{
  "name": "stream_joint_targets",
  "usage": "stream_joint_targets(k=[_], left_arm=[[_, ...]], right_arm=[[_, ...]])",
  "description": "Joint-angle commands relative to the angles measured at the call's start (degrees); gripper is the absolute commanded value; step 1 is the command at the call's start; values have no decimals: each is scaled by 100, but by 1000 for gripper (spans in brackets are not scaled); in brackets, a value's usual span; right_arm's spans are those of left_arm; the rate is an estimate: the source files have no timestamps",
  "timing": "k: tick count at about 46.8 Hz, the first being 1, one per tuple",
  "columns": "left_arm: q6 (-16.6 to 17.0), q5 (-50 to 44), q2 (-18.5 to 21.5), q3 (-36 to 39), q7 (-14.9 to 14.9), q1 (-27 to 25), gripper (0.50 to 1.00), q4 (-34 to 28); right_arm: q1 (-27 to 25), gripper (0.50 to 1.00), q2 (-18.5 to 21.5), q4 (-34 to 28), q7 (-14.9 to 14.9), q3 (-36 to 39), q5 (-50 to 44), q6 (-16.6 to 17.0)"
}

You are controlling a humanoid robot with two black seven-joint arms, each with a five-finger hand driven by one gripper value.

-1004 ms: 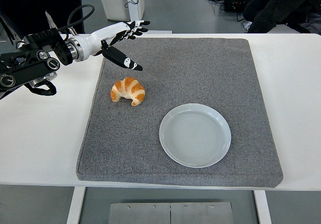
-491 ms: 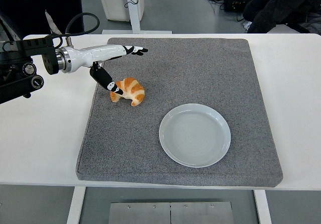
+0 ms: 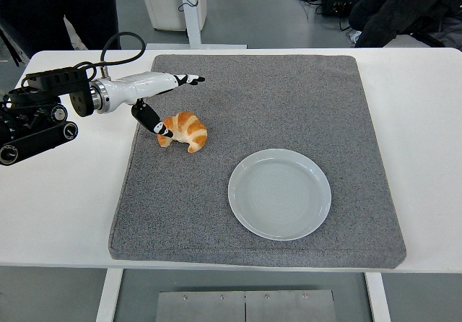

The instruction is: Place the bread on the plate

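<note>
White surface (image 3: 65, 206) w/ grey mat (image 3: 289, 98): left hand (image 3: 160, 99) spread, holding nothing, thumb touching bread (image 3: 185, 131) near mat's left edge; close fingers round it gently, then lift to plate (image 3: 279, 193) near mat's front.

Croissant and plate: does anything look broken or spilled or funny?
Nothing stands out. The croissant lies whole on the grey mat, the plate is empty and unbroken, and nothing is spilled. The left hand is beside the croissant with its thumb at the croissant's end.

Glossy plate (image 3: 279, 193) on rough grey felt mat (image 3: 303, 105).
</note>
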Motion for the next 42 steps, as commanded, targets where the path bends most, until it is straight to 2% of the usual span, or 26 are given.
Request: stream_joint_targets(k=[1, 5, 13, 21, 42], left_arm=[[11, -7, -103, 57, -43, 36, 1000, 188], [11, -7, -287, 57, -87, 89, 1000, 303], [107, -7, -349, 57, -289, 168, 1000, 408], [134, -7, -481, 75, -272, 238, 1000, 584], [520, 28, -885, 83, -281, 484, 1000, 1050]], right_arm=[[0, 1000, 0, 0, 0, -1, 3, 1], [0, 1000, 0, -9, 0, -1, 3, 1], [0, 1000, 0, -18, 0, -1, -6, 1], [0, 1000, 0, -18, 0, -1, -6, 1], [0, 1000, 0, -27, 0, -1, 3, 1]])
